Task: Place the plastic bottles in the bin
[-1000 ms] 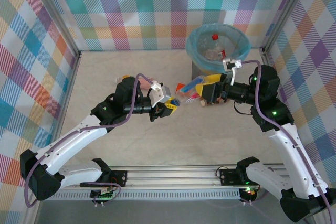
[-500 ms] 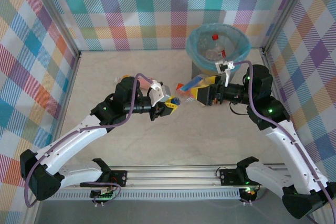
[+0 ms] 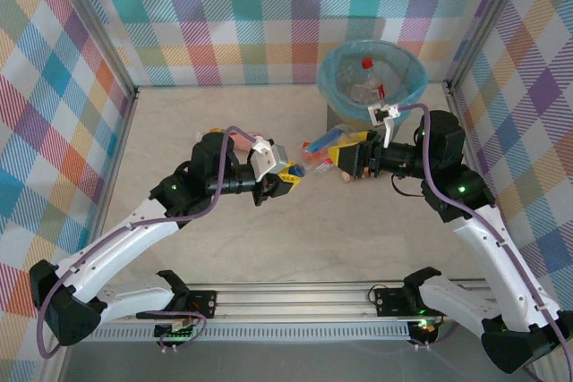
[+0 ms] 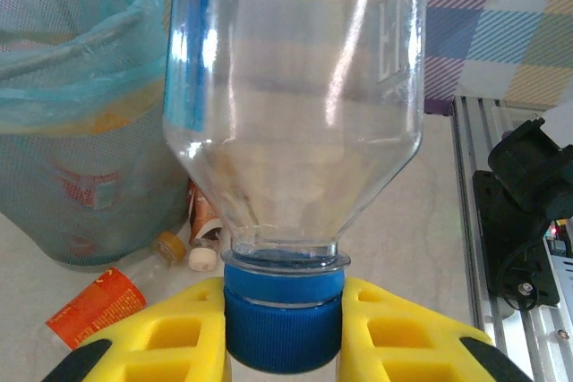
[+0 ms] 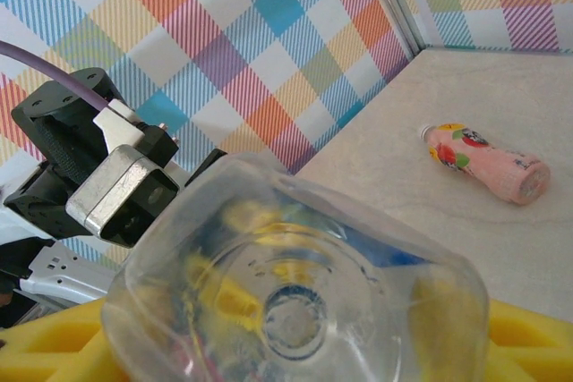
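A pale, marbled tabletop [image 3: 224, 248] is enclosed by walls of pastel plaid cloth [image 3: 224, 15], with a metal rail [image 3: 295, 297] along the near edge. The bin [image 3: 333, 78] — grey mesh lined with a light-blue bag — is stood at the far right, and several bottles [image 3: 363, 89] are seen inside it. A pink bottle [image 5: 488, 163] is laid flat on the table, well apart. At mid-table, near the bin, a clear bottle [image 3: 320, 151] is held between the arms. Its blue cap [image 4: 282, 328] is pinched by the left gripper [image 3: 288, 176]. Its base is flanked by the yellow fingers [image 5: 528, 346] of the right gripper [image 3: 345, 157]; whether they are pressed tight cannot be told. Compared with a second ago, the right arm is shifted left, closer around the bottle — the bin is unchanged.
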`<state>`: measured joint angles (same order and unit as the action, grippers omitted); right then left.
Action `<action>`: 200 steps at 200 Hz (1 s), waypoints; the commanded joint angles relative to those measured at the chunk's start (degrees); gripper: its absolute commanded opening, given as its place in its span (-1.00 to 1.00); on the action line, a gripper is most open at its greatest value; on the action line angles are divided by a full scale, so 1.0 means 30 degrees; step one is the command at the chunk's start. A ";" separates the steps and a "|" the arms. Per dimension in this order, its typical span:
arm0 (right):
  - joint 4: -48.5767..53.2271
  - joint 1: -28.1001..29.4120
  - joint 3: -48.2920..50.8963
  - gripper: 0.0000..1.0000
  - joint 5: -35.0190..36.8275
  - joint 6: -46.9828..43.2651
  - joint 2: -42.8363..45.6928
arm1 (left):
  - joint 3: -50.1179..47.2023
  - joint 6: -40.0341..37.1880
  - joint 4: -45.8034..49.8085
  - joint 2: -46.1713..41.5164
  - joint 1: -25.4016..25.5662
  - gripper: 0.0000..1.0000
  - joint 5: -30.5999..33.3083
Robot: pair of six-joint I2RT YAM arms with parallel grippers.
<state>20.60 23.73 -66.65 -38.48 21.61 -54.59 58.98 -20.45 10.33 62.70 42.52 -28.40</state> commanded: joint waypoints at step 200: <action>0.7401 0.0015 -1.1457 0.06 1.1660 -0.5280 -0.5314 | -0.2809 0.0047 -0.0823 -0.6167 0.0133 0.43 0.4071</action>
<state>39.09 24.08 -95.29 -17.37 13.87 -67.57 51.62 -20.62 8.27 46.11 42.74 -18.68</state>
